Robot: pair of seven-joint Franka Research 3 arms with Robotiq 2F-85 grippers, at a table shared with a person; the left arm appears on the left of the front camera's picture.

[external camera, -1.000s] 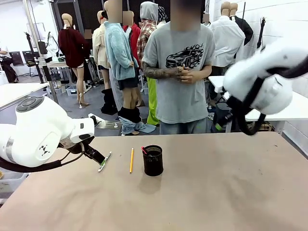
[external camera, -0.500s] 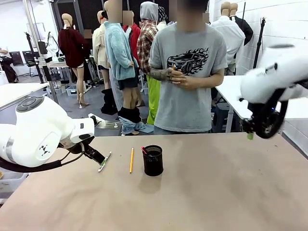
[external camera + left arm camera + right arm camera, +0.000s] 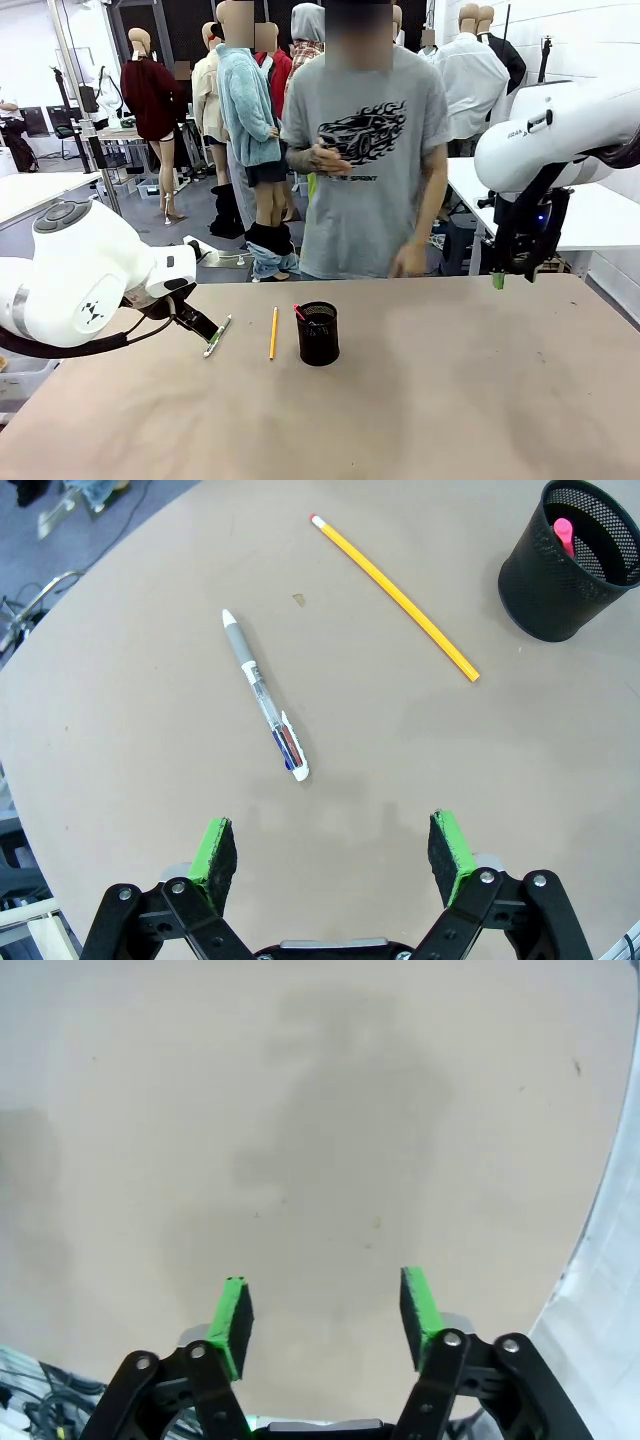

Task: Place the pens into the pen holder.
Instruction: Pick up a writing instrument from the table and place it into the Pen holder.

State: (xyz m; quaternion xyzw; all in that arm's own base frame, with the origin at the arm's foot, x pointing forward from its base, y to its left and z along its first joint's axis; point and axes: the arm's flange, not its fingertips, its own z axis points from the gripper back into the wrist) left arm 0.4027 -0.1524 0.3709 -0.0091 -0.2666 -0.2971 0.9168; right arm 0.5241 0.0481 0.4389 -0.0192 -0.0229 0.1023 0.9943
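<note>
front: left gripper [image 3: 203, 328] hovering low just beside white-grey pen [image 3: 217, 336]; pencil [image 3: 273, 332] lying between it and pen holder [image 3: 318, 335]; red-ended pen [image 3: 299, 313] standing inside pen holder; right gripper [image 3: 497, 280] hanging by far edge of table [image 3: 450, 400] | left wrist: fingers [image 3: 213, 851] spread wide, gripping nothing, white-grey pen lying ahead | right wrist: fingers [image 3: 235, 1312] spread, gripping nothing, facing bare table

Front view: bright, even indoor light, no glare. Soft shadow on table [image 3: 450, 400] at 6 o'clock of pen holder [image 3: 318, 333]. Person's lowered hand [image 3: 408, 262] motion-blurred. Left wrist view: sharp, flat light, table edge bowed by wide lens at 10 o'clock. Right wrist view: broad diffuse shadow at 12 o'clock, edge curved at 3 o'clock.
</note>
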